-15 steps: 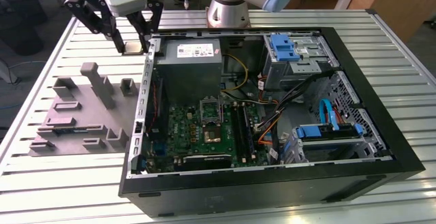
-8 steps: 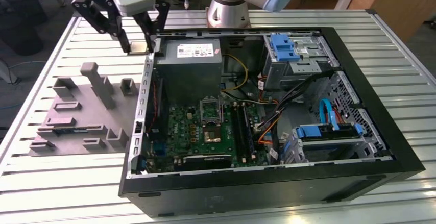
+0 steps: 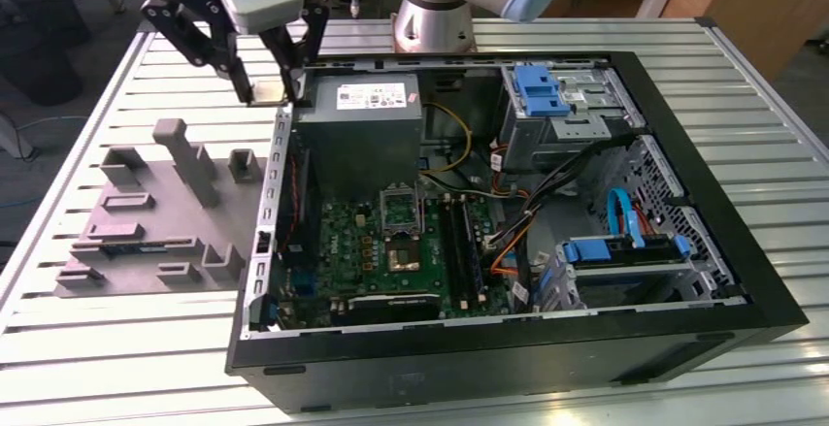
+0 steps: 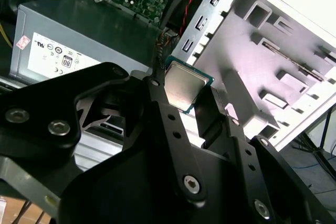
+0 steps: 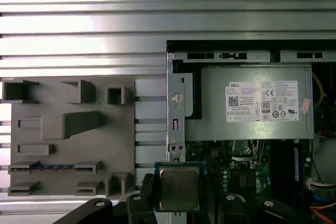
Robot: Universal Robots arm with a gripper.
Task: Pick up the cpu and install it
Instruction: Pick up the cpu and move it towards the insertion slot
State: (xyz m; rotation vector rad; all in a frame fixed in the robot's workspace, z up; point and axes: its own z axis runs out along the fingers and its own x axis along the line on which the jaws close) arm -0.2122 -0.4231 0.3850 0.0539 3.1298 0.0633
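Over table (image 3: 116, 339) and case edge (image 3: 276, 159), claw (image 3: 270, 96) grips cpu (image 5: 179, 187).

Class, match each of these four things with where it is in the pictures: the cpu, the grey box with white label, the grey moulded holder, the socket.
Things
1. cpu
2. grey box with white label
3. grey moulded holder
4. socket

Places
A. on the slatted table, outside the PC case
B. mounted on the green board
C. held in the gripper
D. in a corner of the PC case

Pairs: 1-C, 2-D, 3-A, 4-B
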